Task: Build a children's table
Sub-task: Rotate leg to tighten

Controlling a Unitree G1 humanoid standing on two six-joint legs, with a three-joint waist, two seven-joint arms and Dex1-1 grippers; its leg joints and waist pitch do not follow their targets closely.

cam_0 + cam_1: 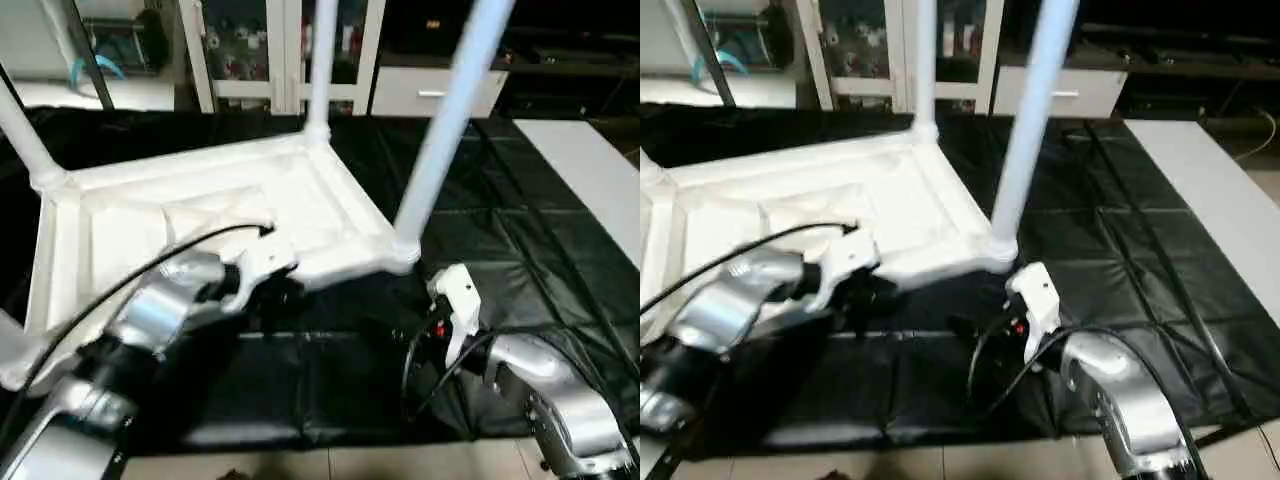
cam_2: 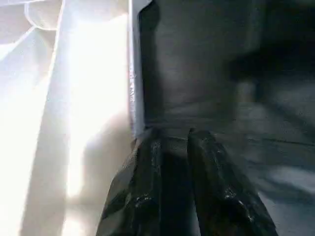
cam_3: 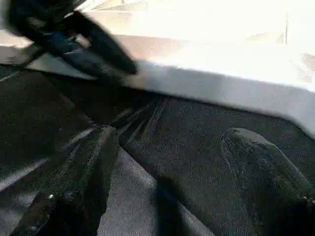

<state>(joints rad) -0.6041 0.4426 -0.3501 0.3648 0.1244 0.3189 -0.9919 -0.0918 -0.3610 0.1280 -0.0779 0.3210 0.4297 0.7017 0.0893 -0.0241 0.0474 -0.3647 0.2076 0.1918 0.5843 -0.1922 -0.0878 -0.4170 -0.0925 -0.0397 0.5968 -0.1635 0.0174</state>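
The children's table lies upside down on the black-covered work table, its ribbed white top facing up. White legs stand in its corner sockets: one at the left, one at the back and one at the near right corner. My left gripper sits at the top's near rim. Its fingers stand a narrow gap apart with nothing between them, one touching the rim's end. My right gripper is wide open over the black cover, just short of the rim and below the near right leg.
White cabinets stand behind the work table. A pale flat surface runs along its right side. The black cover ends near the front edge, with light floor below. Black cables loop over both forearms.
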